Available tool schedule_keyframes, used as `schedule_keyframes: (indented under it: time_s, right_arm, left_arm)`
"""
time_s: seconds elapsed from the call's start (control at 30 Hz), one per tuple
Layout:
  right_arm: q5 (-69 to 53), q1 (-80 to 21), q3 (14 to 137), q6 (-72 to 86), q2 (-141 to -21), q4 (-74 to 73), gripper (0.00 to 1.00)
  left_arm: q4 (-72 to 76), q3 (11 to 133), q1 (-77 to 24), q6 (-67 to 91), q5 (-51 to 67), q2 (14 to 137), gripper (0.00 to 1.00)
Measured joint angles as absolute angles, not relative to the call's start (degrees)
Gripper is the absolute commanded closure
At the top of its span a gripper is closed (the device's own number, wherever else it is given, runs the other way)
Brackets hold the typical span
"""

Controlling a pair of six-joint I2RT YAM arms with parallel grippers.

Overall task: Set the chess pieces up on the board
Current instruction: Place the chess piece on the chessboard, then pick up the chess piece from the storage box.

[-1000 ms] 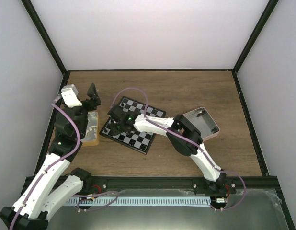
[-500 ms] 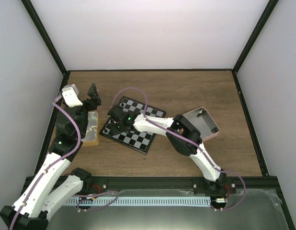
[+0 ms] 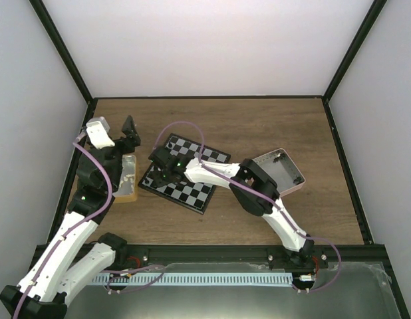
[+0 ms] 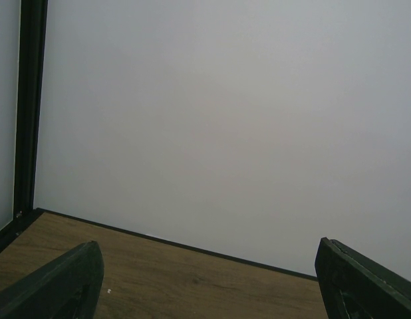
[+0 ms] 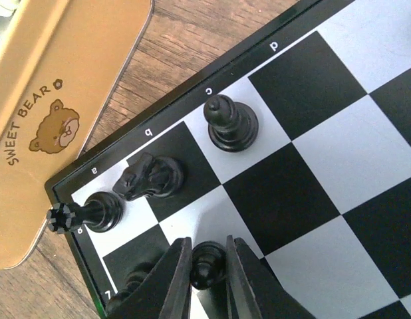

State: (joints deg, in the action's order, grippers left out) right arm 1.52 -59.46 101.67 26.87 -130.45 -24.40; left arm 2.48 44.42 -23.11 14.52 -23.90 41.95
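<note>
On the brown wooden surface (image 3: 259, 126), the black-and-grey checked chessboard (image 3: 192, 193) lies left of centre, one corner beside the tan square tray (image 5: 66, 100) at the left edge. The left hand (image 4: 205, 279) is released, empty and raised, probably to stay clear. The right hand (image 5: 207, 246) grasps a black pawn (image 5: 206, 267) upright on the second rank, likely for seating.

Black pieces counted:
- one rook (image 5: 92, 212)
- one knight (image 5: 149, 178)
- one bishop (image 5: 229, 123)
- the held pawn
- one half-hidden piece (image 5: 134, 284)

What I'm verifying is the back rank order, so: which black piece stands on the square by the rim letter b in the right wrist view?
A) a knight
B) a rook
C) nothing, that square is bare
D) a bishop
A: the horse-headed black knight stands on the board square beside the letter b, between the rook at a and the bishop at c.
</note>
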Motion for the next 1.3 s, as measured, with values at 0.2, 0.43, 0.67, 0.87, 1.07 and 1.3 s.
schedule_keyframes:
  time_s: [0.2,0.43,0.67,0.87,1.07,1.3]
  right_arm:
    - [1.1,-59.5,102.0,27.0,-130.6,-24.4,0.72]
    - [0.3,-59.5,102.0,27.3,-129.9,-24.4,0.67]
    - [1.0,-59.5,97.9,27.8,-121.9,-23.4,0.62]
    - [3.9,-58.1,83.5,29.8,-105.5,-20.3,0.61]
    - [7.7,-46.6,66.8,36.6,-90.6,-19.0,0.63]
    - [14.7,-28.8,52.2,44.8,-83.6,-21.5,0.66]
  left_arm:
    - [2.5,44.4,-23.1,14.5,-23.9,42.0,0.11]
    - [2.5,44.4,-23.1,14.5,-23.9,41.9,0.11]
    - [2.5,44.4,-23.1,14.5,-23.9,41.5,0.11]
    - [2.4,44.4,-23.1,14.5,-23.7,41.4,0.11]
    - [2.5,44.4,-23.1,14.7,-22.8,41.8,0.11]
    - [2.5,44.4,-23.1,14.7,-21.9,42.8,0.11]
